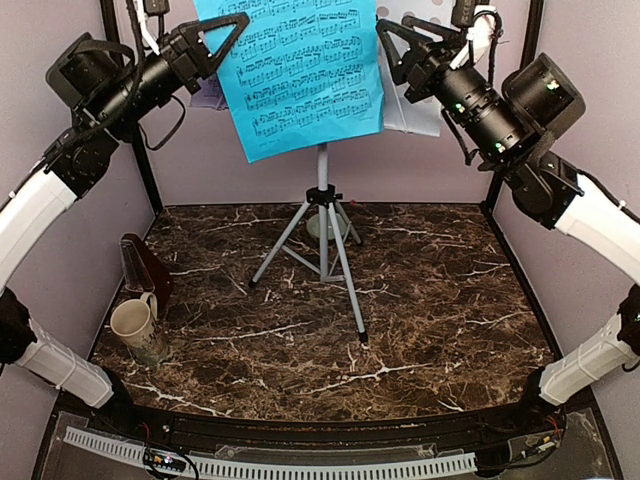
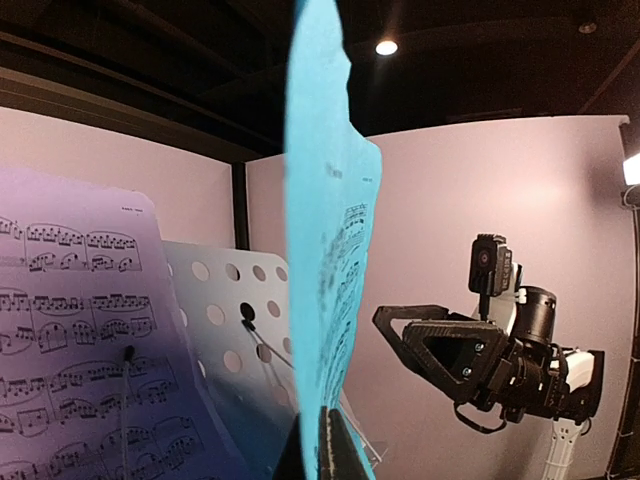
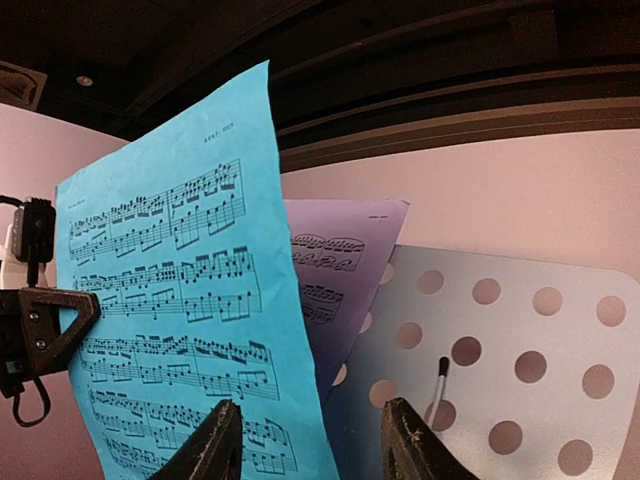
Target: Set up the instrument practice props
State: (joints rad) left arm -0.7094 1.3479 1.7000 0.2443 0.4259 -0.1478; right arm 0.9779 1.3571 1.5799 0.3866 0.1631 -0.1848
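The bright-blue sheet (image 1: 300,70) hangs in front of the silver tripod music stand (image 1: 322,225). My left gripper (image 1: 228,38) is shut on the sheet's left edge; in the left wrist view the sheet (image 2: 330,240) runs edge-on up from my closed fingers (image 2: 345,452). My right gripper (image 1: 393,48) is open at the sheet's right edge, which lies between its fingers (image 3: 215,445). The lilac sheet (image 3: 345,280) leans on the perforated grey tray (image 3: 520,340) behind the blue sheet (image 3: 190,300). The dark-brown metronome (image 1: 145,268) stands at the table's left edge.
A cream mug (image 1: 135,325) stands just in front of the metronome. A small pale bowl (image 1: 345,228) sits behind the tripod legs. Purple walls and black frame posts enclose the marble table (image 1: 420,320).
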